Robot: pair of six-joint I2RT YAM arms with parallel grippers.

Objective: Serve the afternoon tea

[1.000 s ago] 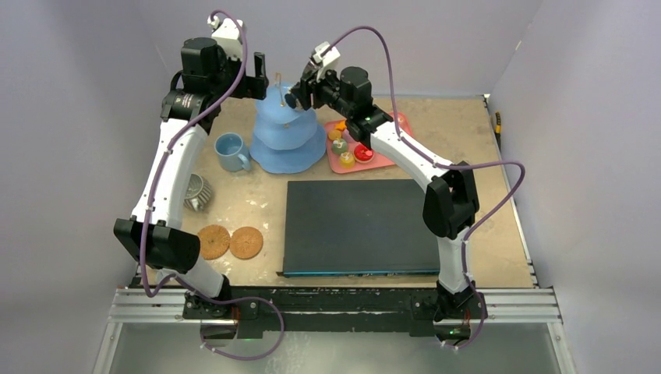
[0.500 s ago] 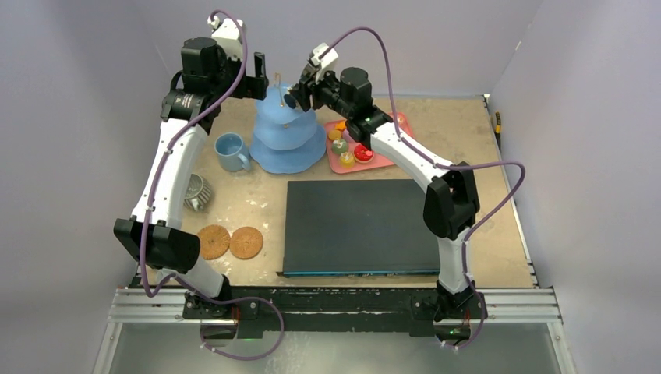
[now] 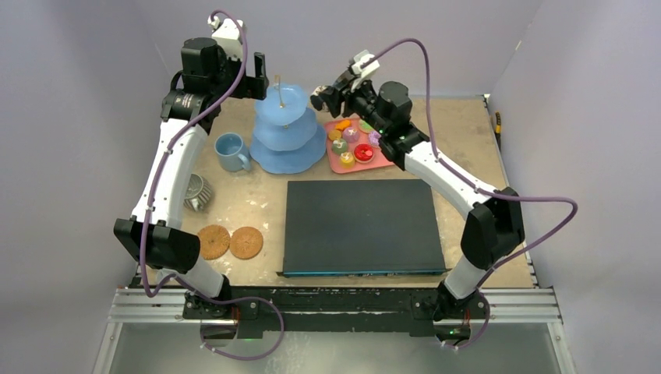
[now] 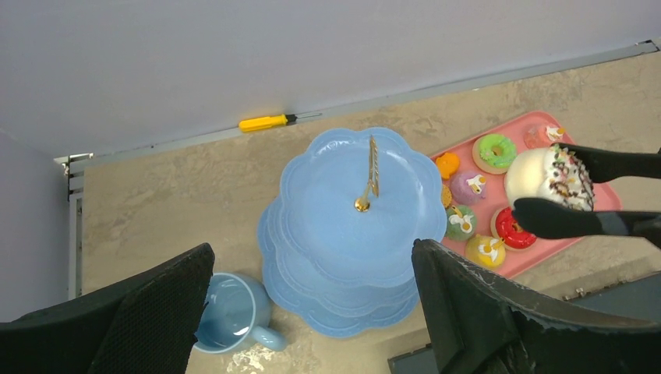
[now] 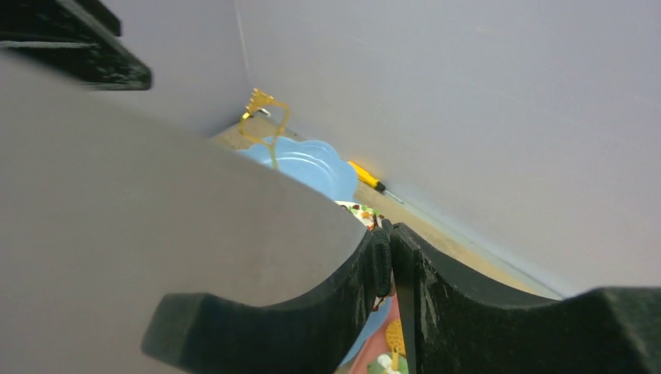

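White sprinkled cake (image 4: 549, 175): light, soft, crumbly, we judged; grip its sides. We logged it 3 o'clock of the three-tier stand (image 4: 327, 195), in black tongs (image 4: 569, 222) the right gripper (image 3: 343, 87) pinched; left gripper (image 4: 312, 249) splayed.

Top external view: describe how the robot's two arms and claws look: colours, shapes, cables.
The left arm and right arm are alike: slim white tube links joined by chunky black joint housings. A purple cable loops loosely along each. The left claw and right claw are black, with a white block mounted by each wrist.
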